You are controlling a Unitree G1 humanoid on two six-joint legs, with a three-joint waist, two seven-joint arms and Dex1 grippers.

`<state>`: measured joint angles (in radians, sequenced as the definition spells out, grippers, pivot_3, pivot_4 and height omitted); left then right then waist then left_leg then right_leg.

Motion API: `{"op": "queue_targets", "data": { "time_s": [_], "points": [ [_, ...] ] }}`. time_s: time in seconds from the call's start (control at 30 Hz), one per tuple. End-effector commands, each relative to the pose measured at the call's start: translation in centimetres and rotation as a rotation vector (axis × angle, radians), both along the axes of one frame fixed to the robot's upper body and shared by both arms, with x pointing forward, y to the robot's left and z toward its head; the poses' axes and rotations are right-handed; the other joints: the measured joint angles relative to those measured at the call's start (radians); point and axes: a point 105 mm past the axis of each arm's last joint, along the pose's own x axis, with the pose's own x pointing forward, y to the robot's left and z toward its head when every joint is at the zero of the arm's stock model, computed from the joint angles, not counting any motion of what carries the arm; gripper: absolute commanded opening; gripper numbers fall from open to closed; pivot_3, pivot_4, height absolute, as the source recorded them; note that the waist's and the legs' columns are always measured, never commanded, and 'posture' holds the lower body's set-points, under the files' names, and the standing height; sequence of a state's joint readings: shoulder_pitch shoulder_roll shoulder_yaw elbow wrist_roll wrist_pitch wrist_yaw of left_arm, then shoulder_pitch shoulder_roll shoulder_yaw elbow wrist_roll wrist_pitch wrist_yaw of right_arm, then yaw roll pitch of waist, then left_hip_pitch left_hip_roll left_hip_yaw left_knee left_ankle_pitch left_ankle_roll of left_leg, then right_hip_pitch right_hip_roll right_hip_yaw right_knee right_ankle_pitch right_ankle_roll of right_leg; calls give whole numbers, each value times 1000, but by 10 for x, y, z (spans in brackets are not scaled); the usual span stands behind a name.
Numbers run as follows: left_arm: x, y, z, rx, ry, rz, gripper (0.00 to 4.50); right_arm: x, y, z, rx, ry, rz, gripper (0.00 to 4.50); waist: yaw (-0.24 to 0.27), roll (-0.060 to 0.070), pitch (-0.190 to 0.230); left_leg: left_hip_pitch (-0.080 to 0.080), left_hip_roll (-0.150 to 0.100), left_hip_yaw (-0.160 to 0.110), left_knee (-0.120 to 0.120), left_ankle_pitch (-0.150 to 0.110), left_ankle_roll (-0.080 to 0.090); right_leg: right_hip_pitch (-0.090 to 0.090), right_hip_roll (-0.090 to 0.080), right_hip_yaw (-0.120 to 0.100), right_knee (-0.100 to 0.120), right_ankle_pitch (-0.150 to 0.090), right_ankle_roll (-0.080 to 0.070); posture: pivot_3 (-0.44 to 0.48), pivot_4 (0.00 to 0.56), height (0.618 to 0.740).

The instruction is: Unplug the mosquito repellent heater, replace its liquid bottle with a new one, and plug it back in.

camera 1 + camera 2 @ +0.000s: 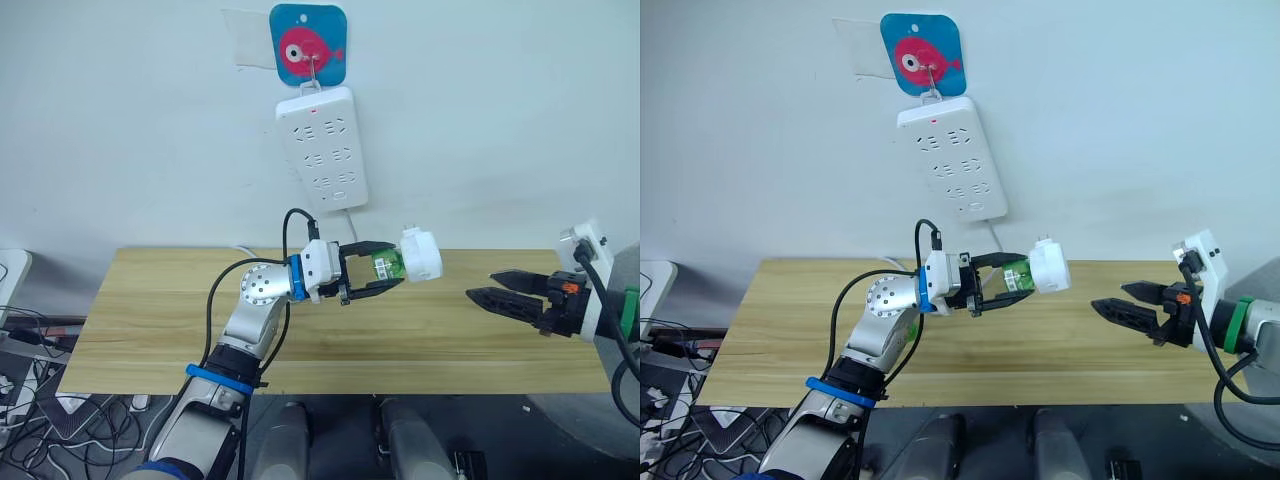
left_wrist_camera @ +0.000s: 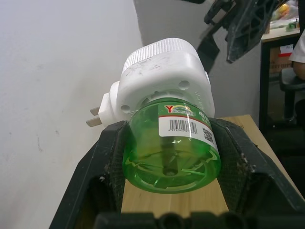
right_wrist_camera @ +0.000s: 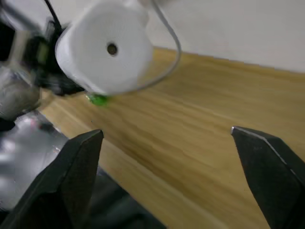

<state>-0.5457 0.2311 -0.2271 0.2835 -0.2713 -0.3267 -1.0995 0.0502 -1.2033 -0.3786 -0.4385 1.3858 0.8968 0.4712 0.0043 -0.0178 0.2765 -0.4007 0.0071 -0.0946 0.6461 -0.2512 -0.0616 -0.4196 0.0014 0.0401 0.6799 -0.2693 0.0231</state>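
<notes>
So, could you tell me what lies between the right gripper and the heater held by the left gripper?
Nothing: in the left eye view, only open air above the bare wooden table separates the open right gripper from the mosquito repellent heater.

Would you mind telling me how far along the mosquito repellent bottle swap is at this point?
Unplugging looks done: the mosquito repellent heater is off the power strip, its prongs bare. In hand: the left gripper grips the green liquid bottle attached to the heater, above the table, while the open right gripper faces it, apart. Left: removing that bottle, fitting a new one, and replugging.
</notes>
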Motion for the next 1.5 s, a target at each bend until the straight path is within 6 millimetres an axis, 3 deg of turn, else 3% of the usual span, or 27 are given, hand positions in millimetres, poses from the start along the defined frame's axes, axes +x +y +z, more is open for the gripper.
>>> {"op": "queue_targets", "data": {
  "time_s": [0.03, 0.17, 0.43, 0.8, 1.5],
  "points": [
    [-5, 0, 14, -42, -64, -30, 2276, -2, 3, 16, 117, 1, 69, 4456, 1, 0, 0, 0, 0, 0, 0, 0, 0, 0, 0, 0, 0, 0, -1, 124, 227, 740],
    [-13, 1, 14, -36, -133, -69, 2276, -5, 5, 32, 472, 260, 77, 4456, 4, 0, 0, -1, -1, 1, 0, 0, 0, 0, -2, 1, 0, 3, -4, 115, 224, 740],
    [-22, 0, 14, -24, -279, -135, 2276, -13, 5, 24, 540, 527, 205, 4456, 18, -1, 0, 0, -1, 4, 2, 0, 1, 0, -2, 3, 0, 6, -4, 127, 232, 740],
    [-23, -7, 13, -30, -259, -150, 2276, 12, 31, 15, 567, 523, 223, 4456, 22, -2, 1, -1, -1, 3, 3, 0, 1, 0, -1, 2, 0, 7, -3, 148, 258, 740],
    [-25, -18, 9, 18, -262, -171, 2276, 14, 47, 12, 550, 530, 266, 4456, 22, -5, 3, -1, 1, 2, 2, 0, 1, 0, -2, 2, 0, 7, -3, 149, 273, 740]
  ]
}}
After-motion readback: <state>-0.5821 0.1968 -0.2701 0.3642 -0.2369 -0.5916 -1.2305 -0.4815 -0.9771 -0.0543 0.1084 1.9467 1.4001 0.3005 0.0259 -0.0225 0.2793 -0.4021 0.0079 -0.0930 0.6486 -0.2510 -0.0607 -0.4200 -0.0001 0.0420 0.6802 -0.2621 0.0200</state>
